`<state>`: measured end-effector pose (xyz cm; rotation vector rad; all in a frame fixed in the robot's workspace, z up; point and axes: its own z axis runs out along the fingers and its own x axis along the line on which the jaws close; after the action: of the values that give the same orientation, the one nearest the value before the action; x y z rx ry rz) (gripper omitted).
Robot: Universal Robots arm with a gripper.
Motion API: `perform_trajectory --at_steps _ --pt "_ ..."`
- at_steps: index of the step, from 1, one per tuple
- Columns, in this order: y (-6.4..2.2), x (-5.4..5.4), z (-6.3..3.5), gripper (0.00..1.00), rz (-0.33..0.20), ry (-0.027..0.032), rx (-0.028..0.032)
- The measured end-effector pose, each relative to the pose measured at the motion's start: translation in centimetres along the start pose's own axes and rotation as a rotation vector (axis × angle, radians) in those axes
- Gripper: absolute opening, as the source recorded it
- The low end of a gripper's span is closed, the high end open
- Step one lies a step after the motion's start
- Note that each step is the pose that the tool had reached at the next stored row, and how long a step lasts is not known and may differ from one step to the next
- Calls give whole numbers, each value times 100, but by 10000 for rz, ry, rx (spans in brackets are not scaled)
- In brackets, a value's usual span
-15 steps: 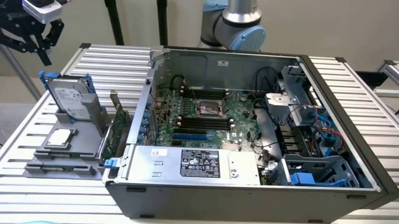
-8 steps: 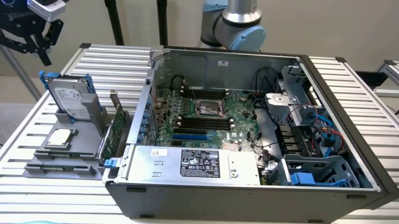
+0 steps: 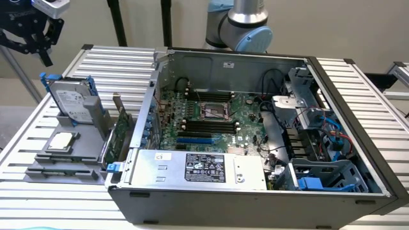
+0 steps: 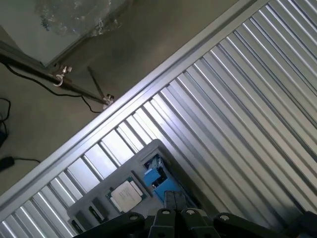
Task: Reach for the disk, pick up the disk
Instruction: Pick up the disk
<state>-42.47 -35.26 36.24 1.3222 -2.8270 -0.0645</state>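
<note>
Note gripper (image 3: 45,56) clenched tight w/ nothing in it, raised at ext. view's left, well apart from disk (image 3: 72,99). Disk standing upright in grey holder (image 3: 64,160) on slatted table (image 3: 38,201), just beside open PC case (image 3: 255,201), w/ small square chip (image 3: 62,139) lying flat near it.

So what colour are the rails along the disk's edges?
Blue. The rails on the disk show best in the exterior view.

The black linkage-fingered gripper (image 4: 174,199) is held shut, fingertips pressed together, high above the ribbed metal worktop's (image 4: 237,99) edge.
</note>
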Motion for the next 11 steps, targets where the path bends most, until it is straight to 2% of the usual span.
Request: perform_trajectory --at_steps 2,5,11 --pt "1 -1 -2 11 -272 4 -3" --pt "2 -2 2 11 -772 -19 -44" --pt "2 -3 10 11 -1850 31 -47"
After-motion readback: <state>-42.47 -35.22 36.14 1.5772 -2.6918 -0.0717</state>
